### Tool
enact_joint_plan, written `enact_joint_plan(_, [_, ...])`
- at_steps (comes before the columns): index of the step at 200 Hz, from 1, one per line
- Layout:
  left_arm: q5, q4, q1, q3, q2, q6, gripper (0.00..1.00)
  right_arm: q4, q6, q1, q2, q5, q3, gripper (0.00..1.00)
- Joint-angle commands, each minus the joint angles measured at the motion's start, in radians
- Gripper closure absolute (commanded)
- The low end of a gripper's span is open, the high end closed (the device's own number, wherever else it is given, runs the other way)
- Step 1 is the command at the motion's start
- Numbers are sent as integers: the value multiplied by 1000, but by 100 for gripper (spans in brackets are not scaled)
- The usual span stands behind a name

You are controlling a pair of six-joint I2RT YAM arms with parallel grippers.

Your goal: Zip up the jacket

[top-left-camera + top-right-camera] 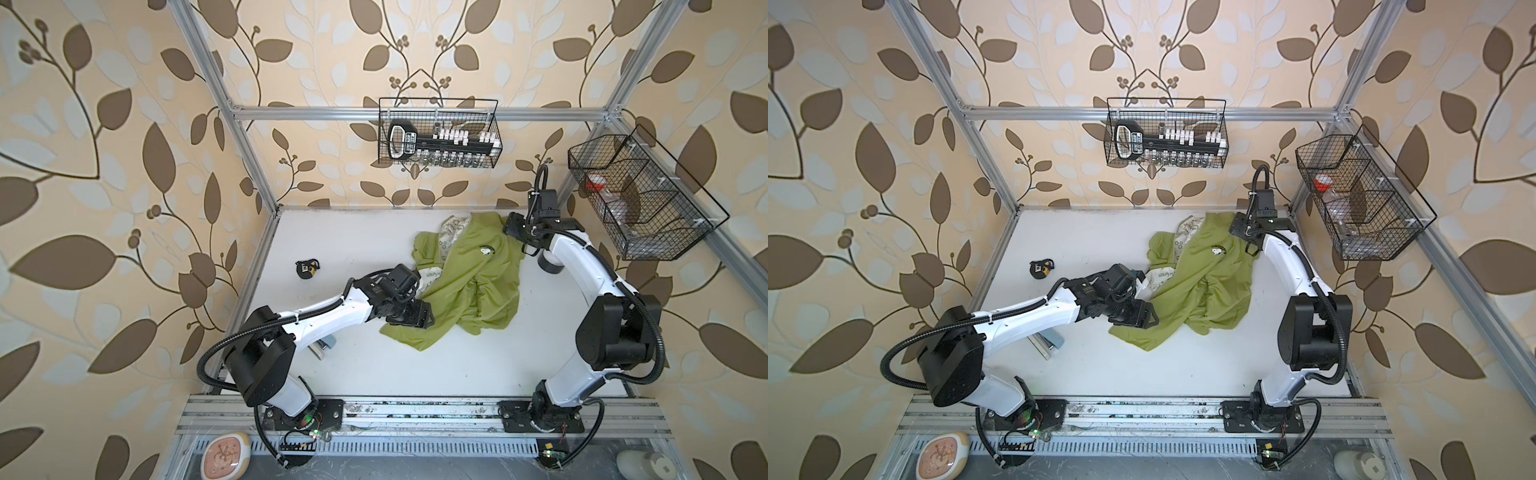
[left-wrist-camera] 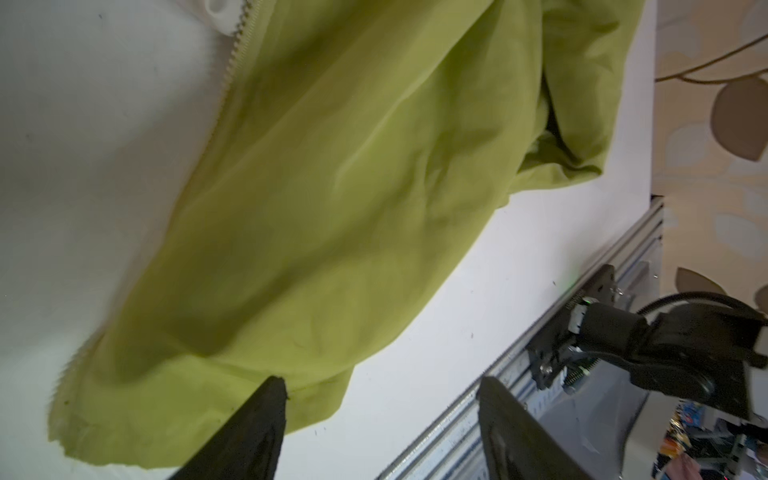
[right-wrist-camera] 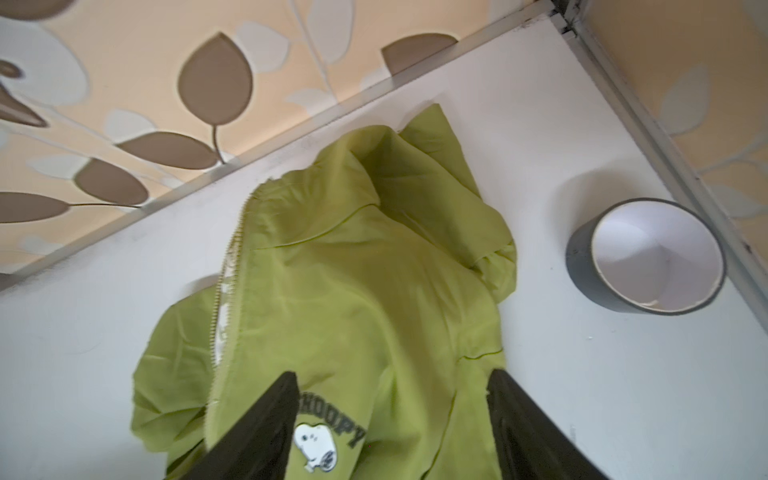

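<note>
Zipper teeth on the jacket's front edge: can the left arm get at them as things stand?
Probably yes. The left gripper hangs open over the hem of the jacket, and the zipper teeth run exposed along its edge, nothing covering them.

Bright, even, diffuse light, soft faint shadows on the white table (image 1: pixel 415 365), wide-angle bowing at top-view edges, jacket (image 2: pixel 332 208) blurred in wrist views.

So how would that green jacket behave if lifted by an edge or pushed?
The jacket looks thin and creased, so it would likely hang limp. Lying in soft folds, it would probably bunch rather than slide if pushed.
</note>
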Motion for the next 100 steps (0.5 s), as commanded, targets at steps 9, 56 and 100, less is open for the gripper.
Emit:
enact_joint_plan(9, [-117, -99, -135, 52, 53, 66, 25, 18, -17, 16, 31, -44, -51, 22])
enact_joint_plan(56, [-382, -182, -281, 89, 123, 83, 20, 46, -22, 16, 100, -70, -84, 21])
enact_joint_plan(100, [-600, -243, -344, 177, 228, 102, 19, 54, -28, 10, 167, -68, -73, 21])
